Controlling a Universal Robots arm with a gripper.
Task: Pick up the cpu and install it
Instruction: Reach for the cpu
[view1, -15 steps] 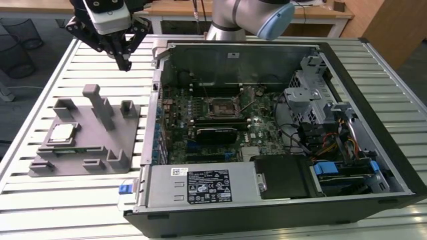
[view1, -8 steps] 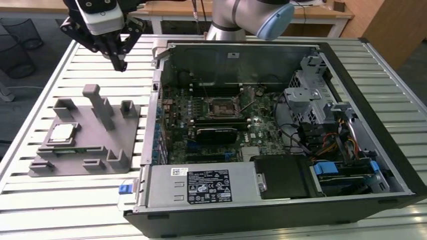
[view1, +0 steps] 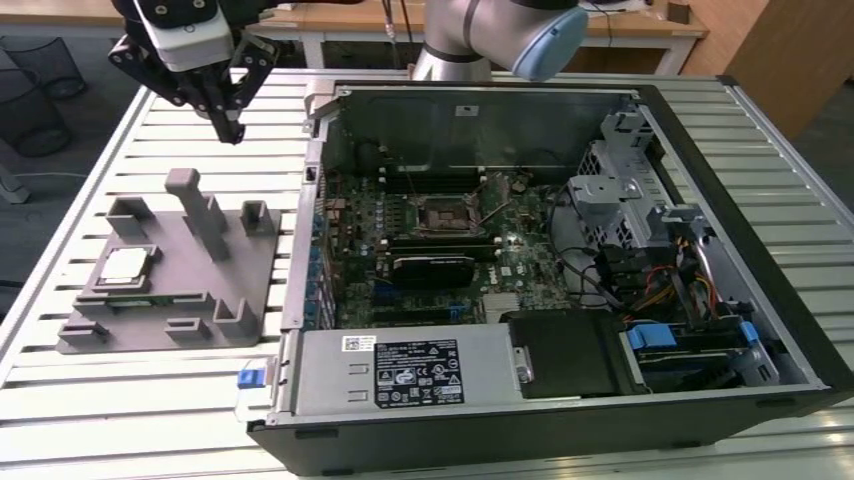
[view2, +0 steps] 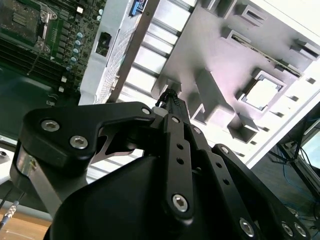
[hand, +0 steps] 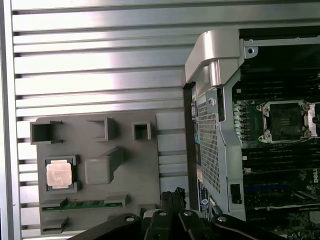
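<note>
cpu (view1: 124, 266) open above, fixture posts (view1: 203, 212) beside

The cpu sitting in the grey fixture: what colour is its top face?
The cpu has a pale silvery top with a faint pinkish sheen. It shows best in the first wrist view.

Silvery cpu (view1: 123, 265) — flat in grey fixture (view1: 187, 278).
</note>
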